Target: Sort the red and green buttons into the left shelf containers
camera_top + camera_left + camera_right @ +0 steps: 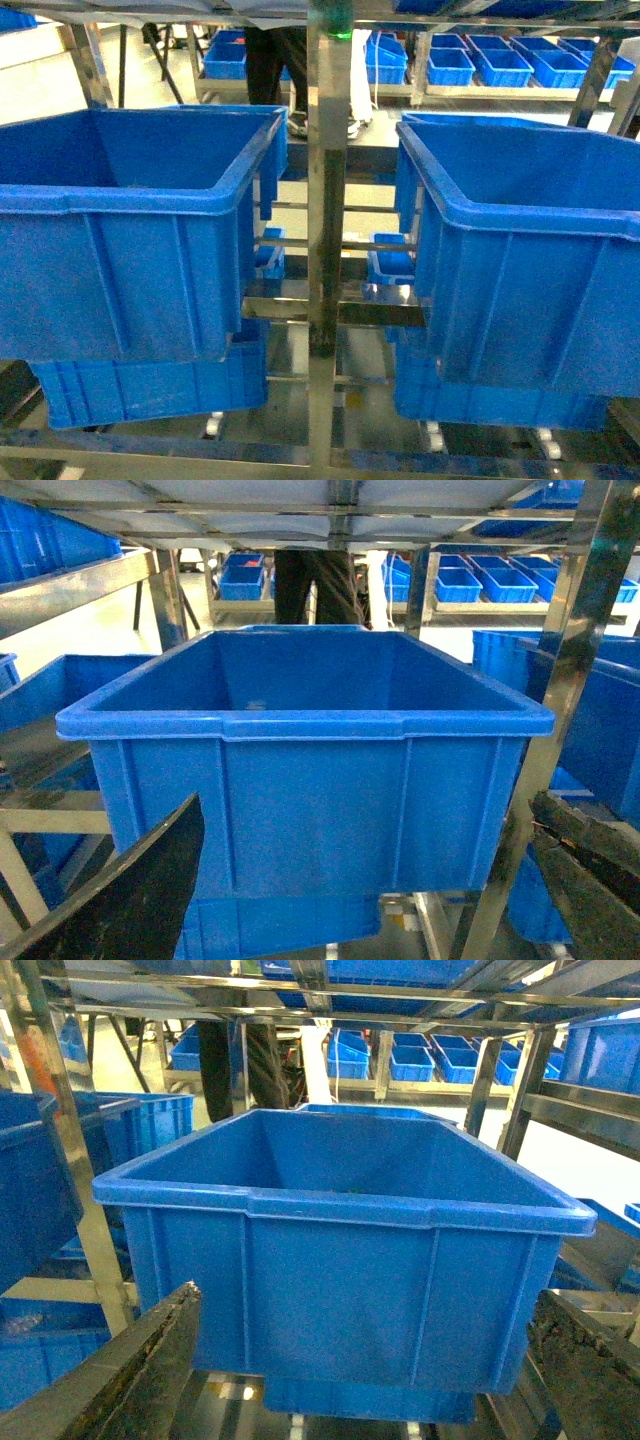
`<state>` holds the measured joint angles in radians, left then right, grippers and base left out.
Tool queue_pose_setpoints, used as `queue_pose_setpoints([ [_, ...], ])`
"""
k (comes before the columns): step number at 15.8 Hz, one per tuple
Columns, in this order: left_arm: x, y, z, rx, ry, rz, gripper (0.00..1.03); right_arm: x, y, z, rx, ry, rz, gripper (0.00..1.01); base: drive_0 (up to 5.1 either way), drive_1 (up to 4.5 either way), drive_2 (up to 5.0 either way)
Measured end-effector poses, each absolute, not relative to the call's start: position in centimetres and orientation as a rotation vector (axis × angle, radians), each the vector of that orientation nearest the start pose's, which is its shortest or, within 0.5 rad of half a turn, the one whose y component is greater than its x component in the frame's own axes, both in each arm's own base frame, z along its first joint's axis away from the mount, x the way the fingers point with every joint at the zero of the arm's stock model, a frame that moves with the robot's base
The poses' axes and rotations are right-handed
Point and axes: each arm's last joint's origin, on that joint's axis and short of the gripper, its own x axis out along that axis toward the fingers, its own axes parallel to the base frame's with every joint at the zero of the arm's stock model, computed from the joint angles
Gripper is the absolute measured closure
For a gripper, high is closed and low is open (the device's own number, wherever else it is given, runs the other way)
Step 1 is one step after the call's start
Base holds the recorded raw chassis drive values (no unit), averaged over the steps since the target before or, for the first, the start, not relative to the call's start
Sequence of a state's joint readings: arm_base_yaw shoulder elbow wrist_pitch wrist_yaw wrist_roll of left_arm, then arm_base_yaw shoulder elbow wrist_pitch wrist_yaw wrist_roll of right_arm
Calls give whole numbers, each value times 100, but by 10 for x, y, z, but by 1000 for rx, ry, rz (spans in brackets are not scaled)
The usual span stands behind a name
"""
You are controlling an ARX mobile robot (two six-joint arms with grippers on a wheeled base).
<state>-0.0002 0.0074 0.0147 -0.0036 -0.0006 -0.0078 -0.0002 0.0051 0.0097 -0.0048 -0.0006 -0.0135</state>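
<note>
No red button shows in any view. Two large deep blue crates stand on the shelf in the head view, one container (140,197) left of the steel post and one (520,215) right of it. Neither gripper appears in the head view. In the left wrist view my left gripper (367,810) is open, its dark fingers (130,890) wide apart in front of a crate (300,722), apart from its wall. My right gripper (367,1292) is open too, facing another crate (340,1205), fingers (130,1370) spread wider than nothing held.
A vertical steel post (325,200) divides the two crates. More blue crates (150,385) sit on the lower shelf level. Small shallow blue bins (500,65) line a rack behind, and a person's legs (265,60) stand there. A steel upright (560,670) runs right of the left-view crate.
</note>
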Motion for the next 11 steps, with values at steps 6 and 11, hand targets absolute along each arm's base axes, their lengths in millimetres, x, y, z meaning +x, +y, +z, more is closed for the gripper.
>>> queue_pose_setpoints([
  [6,97,0,168,-7,-4,0,5,97,0,166,-14,0,0,3,0,0,0],
  [11,97,0,168,-7,-4,1,5,97,0,166,-14,0,0,3,0,0,0],
])
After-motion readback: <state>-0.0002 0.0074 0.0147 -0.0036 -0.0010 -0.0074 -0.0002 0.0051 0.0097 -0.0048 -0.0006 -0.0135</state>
